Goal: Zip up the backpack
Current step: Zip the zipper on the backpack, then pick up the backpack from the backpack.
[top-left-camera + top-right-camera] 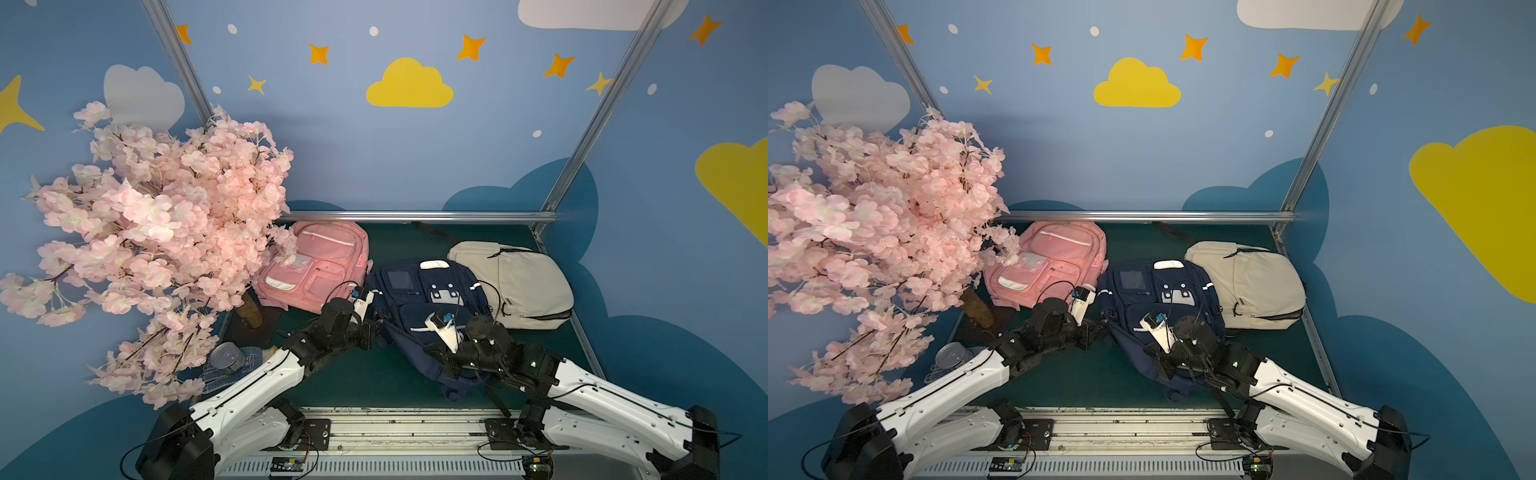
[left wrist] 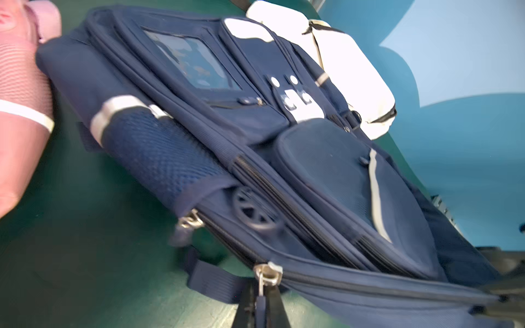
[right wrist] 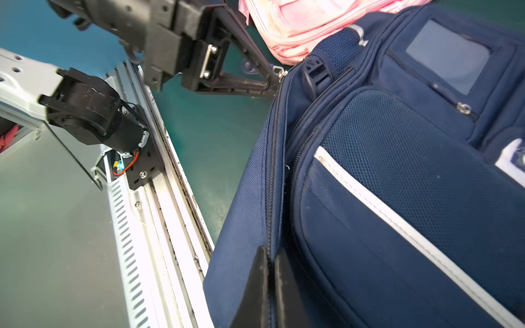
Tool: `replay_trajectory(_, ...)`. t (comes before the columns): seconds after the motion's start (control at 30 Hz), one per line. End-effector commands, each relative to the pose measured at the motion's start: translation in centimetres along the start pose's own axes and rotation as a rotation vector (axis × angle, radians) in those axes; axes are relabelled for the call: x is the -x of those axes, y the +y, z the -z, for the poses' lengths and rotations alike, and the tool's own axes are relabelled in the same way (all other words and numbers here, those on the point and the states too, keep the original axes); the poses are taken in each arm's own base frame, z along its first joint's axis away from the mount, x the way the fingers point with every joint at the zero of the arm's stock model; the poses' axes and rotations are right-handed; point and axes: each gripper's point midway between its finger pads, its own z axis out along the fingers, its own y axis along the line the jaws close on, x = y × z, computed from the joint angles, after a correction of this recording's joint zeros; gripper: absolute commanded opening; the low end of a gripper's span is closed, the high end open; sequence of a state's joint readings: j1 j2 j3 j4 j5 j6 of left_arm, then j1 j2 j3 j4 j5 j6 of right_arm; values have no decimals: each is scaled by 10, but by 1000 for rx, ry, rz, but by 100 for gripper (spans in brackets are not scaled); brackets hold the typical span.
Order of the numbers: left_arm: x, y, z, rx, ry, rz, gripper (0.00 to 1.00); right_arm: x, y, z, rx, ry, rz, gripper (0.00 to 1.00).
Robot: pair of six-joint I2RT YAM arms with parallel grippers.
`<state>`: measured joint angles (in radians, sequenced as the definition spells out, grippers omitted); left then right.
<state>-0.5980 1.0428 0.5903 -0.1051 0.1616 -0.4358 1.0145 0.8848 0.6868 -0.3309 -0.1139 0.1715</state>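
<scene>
Right gripper [image 3: 271,254] pinching zipper seam [image 3: 273,170] of navy backpack [image 3: 397,213], left gripper [image 2: 262,294] clamped on zipper pull [image 2: 261,306] — pink backpack [image 3: 298,25] alongside.

Place: you're looking at a staged robot test booth, probably a lab.
Signs: cloud-painted walls [image 1: 409,85], aluminium frame [image 1: 415,216], fake blossom tree [image 1: 166,216].

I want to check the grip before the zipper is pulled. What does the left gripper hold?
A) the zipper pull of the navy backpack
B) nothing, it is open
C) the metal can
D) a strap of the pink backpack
A: in the left wrist view the left gripper is shut on the zipper pull of the navy backpack.
</scene>
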Motion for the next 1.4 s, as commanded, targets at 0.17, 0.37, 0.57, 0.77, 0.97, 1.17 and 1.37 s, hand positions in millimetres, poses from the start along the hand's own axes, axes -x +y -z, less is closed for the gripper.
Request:
replay_trajectory(0.17,13,42,-13,137,-11,111,8,8,8,9,35,-37,-2,0)
replay_trajectory(0.37,20,35,-3,126,-33,104,40,33,2,21,-15,-122,-33,0)
replay_trajectory(0.57,31,19,39,127,-112,92,64,96,-16,50,-162,-304,-113,0)
replay_trajectory(0.77,48,-18,85,81,-253,12,74,178,-48,94,-361,-532,-210,0)
replay_trajectory(0.97,67,-64,118,36,-415,-131,84,248,-83,133,-487,-742,-348,0)
replay_trajectory(1.17,75,-118,135,-80,-534,-292,88,293,-91,175,-499,-1003,-453,0)
replay_trajectory(1.37,82,-168,133,-131,-636,-446,90,325,-90,201,-461,-1180,-523,0)
